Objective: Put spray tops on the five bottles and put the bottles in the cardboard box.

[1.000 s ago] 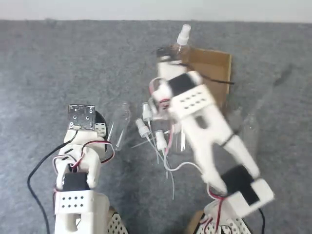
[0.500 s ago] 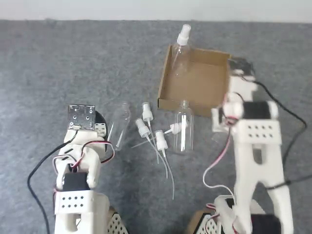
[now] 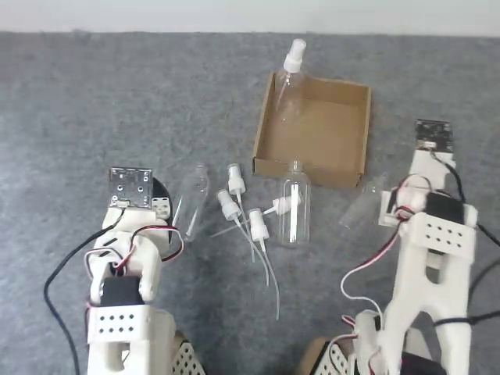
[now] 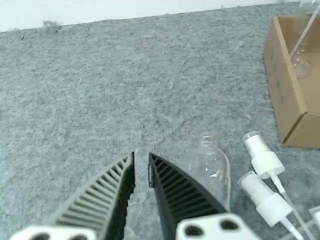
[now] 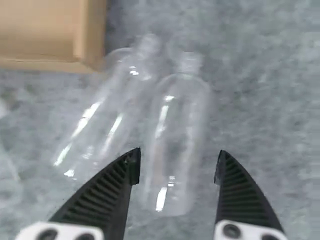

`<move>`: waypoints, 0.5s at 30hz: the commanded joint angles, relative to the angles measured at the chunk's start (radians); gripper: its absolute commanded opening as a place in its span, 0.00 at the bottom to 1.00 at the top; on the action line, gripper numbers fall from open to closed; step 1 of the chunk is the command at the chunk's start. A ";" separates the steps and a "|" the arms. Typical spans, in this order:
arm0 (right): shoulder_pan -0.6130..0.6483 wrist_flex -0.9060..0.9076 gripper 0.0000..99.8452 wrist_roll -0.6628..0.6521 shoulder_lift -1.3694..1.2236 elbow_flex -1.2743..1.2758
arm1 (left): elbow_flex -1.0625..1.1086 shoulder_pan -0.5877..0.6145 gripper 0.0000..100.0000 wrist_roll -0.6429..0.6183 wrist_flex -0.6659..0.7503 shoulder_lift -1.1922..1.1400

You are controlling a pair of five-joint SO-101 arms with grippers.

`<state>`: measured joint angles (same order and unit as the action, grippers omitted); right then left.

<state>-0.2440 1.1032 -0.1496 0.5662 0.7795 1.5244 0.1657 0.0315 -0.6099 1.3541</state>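
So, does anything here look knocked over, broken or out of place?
Nothing looks broken or spilled. The one finished bottle leans in the cardboard box with its spray top poking over the rim. Four open bottles lie on their sides just outside the box, and the loose spray tops lie jumbled together.

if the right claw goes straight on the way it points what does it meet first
The right claw would likely meet the capless clear bottle lying between its open jaws; depth is unclear.
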 commanded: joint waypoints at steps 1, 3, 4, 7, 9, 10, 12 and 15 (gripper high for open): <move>-0.064 -0.028 0.20 -0.084 0.030 -0.026 | -0.008 -0.003 0.04 0.006 0.029 -0.005; -0.067 -0.048 0.20 -0.100 0.004 0.002 | -0.008 -0.003 0.04 0.006 0.029 -0.005; -0.070 -0.068 0.20 -0.107 -0.013 0.017 | -0.008 -0.003 0.04 0.006 0.029 -0.005; -0.074 -0.150 0.20 -0.117 -0.081 0.068 | -0.008 -0.003 0.04 0.006 0.029 -0.005; -0.076 -0.206 0.20 -0.114 -0.130 0.098 | -0.008 -0.003 0.04 0.006 0.029 -0.005; -0.077 -0.236 0.20 -0.115 -0.151 0.112 | -0.008 -0.003 0.04 0.006 0.029 -0.005; -0.079 -0.289 0.20 -0.120 -0.191 0.137 | -0.008 -0.003 0.04 0.006 0.029 -0.005; -0.079 -0.340 0.20 -0.120 -0.222 0.175 | -0.008 -0.003 0.04 0.006 0.029 -0.005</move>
<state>-0.3161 0.8362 -0.2539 0.3775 0.9283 1.5244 0.1642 0.0315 -0.6099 1.3541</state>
